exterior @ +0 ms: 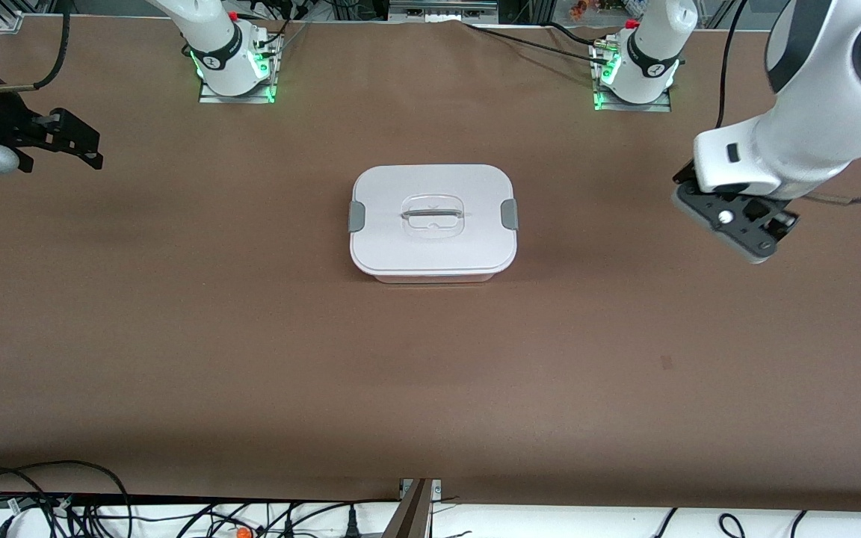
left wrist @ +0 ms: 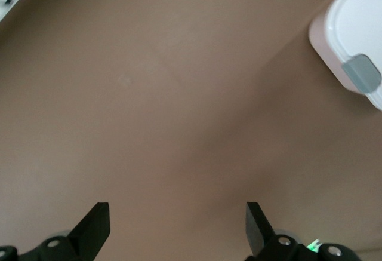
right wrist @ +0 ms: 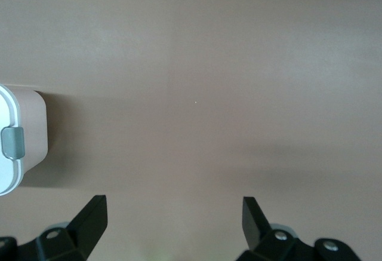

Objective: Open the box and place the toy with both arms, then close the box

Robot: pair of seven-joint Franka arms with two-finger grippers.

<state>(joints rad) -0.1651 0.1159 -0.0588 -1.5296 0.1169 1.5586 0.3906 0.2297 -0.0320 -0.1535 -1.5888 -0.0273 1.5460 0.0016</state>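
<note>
Sitting closed in the middle of the brown worktop [exterior: 176, 336], the box [exterior: 433, 220] had its white lid [exterior: 430, 239] seated on the pale pink tub, a grey clip [exterior: 356, 216] at the end toward the right arm and another grey clip [exterior: 509, 214] at the end toward the left arm. Its clear recessed handle [exterior: 433, 216] lay across the lid's centre. The toy did not show in any view.

The left tool [exterior: 744, 228] hung over bare worktop at the left arm's end, well apart from the box, which lay off toward the middle from it. In the left wrist view the left tool's [left wrist: 178, 225] two black fingers [left wrist: 95, 225] stood spread wide and released, nothing between them, with one rounded corner of the box [left wrist: 349, 46] and its clip showing away from the fingertips.

The right tool [exterior: 64, 146] hung at the right arm's end of the worktop, close to that edge, again well apart from the box. In the right wrist view the right tool [right wrist: 173, 222] was likewise released, fingers [right wrist: 92, 222] wide with only brown surface between them, and the box's end wall [right wrist: 33, 129] with its clip sat off to one side.

Open brown surface surrounded the box on every side, broadest toward the front camera, where cables [exterior: 64, 508] ran along the worktop's edge.
</note>
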